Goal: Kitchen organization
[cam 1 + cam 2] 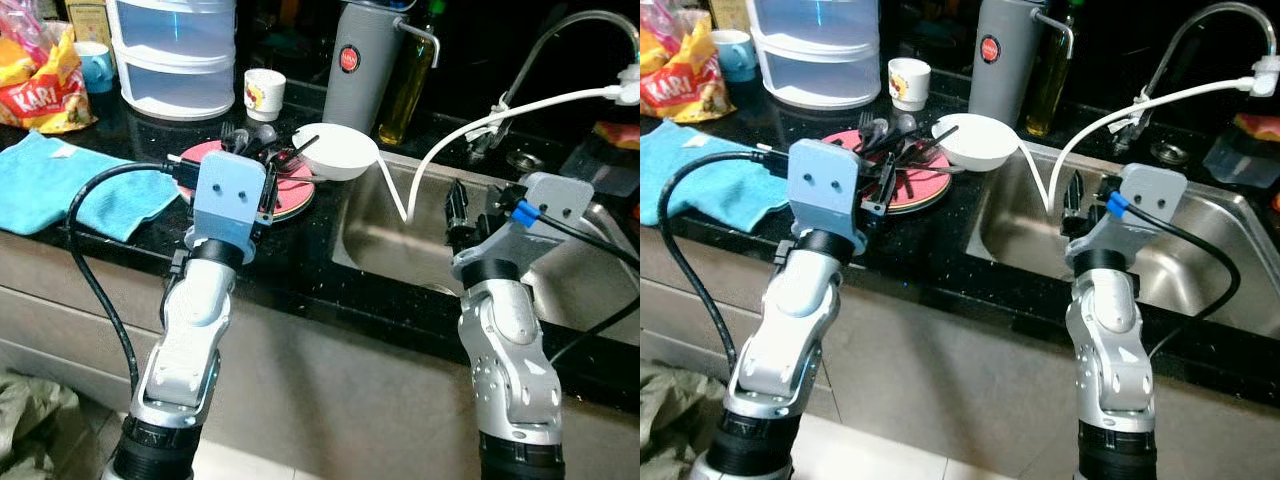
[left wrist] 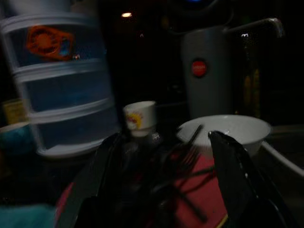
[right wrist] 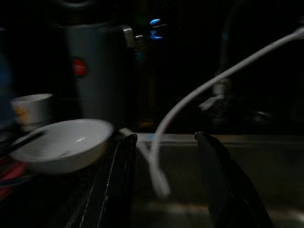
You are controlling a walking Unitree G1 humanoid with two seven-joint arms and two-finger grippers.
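The left claw [image 2: 161,190] hangs low over the near part of the pink plate [image 1: 290,185], its two black fingers spread apart and grasping nothing; dark cutlery [image 1: 902,140] lies heaped between and ahead of them. The plate is flat and round, set back from the front edge of the black speckled desk [image 1: 300,255], leaving a bare strip along that edge. At the plate's far right a smooth white bowl [image 1: 335,150] sits at the sink's left rim, overhanging it a little.

The right claw [image 3: 164,180] is held above the steel sink [image 1: 1210,270] near its left wall, fingers parted and empty, with the open basin ahead. A thin white hose [image 1: 480,125] curves from the tap [image 1: 585,30] down into the basin just beyond it.

Behind the bowl stand a tall grey matte flask [image 1: 362,65] and a yellow bottle [image 1: 410,80]; a small white cup [image 1: 264,94] sits near the translucent stacked drawers [image 1: 175,55]. A soft blue cloth [image 1: 70,185] lies toward the desk's left front edge, a crinkled snack bag [image 1: 40,80] behind it
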